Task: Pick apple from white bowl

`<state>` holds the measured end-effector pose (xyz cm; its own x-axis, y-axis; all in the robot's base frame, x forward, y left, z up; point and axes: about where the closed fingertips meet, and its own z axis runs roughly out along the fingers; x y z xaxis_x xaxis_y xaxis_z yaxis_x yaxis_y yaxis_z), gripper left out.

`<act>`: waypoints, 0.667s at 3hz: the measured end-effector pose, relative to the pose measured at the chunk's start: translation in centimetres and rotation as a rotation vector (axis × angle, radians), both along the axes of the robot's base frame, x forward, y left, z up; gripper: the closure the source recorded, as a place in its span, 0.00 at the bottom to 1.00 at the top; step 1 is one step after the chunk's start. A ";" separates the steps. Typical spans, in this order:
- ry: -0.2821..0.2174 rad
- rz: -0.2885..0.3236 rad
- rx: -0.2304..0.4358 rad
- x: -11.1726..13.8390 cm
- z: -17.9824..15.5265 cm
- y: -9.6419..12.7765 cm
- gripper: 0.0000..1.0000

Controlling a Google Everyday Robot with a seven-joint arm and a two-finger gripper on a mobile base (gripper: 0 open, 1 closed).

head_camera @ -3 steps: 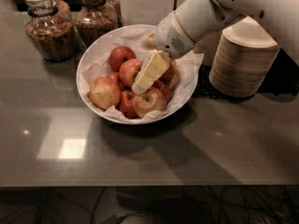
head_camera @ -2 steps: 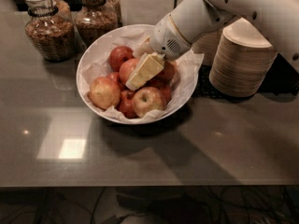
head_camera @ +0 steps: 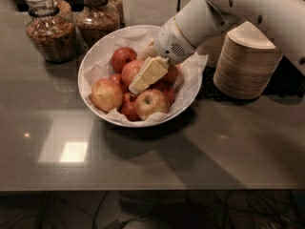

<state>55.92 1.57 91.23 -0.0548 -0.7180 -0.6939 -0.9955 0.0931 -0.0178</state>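
Observation:
The white bowl [head_camera: 97, 56], lined with crumpled white paper, stands at the middle of the grey table and holds several apples. A red-orange apple [head_camera: 151, 103] with a dark stem dimple lies at the bowl's front. A paler yellowish apple [head_camera: 106, 94] lies at the left and a red one [head_camera: 123, 57] at the back. My gripper [head_camera: 147, 75] hangs low inside the bowl, slanting down to the left over the middle apples. Its tip is just up and left of the front apple. The white arm [head_camera: 200, 23] reaches in from the upper right.
Two glass jars of brown food [head_camera: 47, 25] [head_camera: 97, 13] stand behind the bowl at the upper left. A stack of tan disposable bowls [head_camera: 248, 61] stands right of the bowl. The table's front edge [head_camera: 143, 187] runs across the bottom.
My gripper has shifted a little to the left over the apples. The front apple shows more fully below it now. The bowl has not moved.

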 end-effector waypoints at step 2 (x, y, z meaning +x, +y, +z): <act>0.000 0.000 0.000 0.0 0.0 0.0 0.68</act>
<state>55.92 1.57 91.23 -0.0548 -0.7180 -0.6939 -0.9955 0.0931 -0.0177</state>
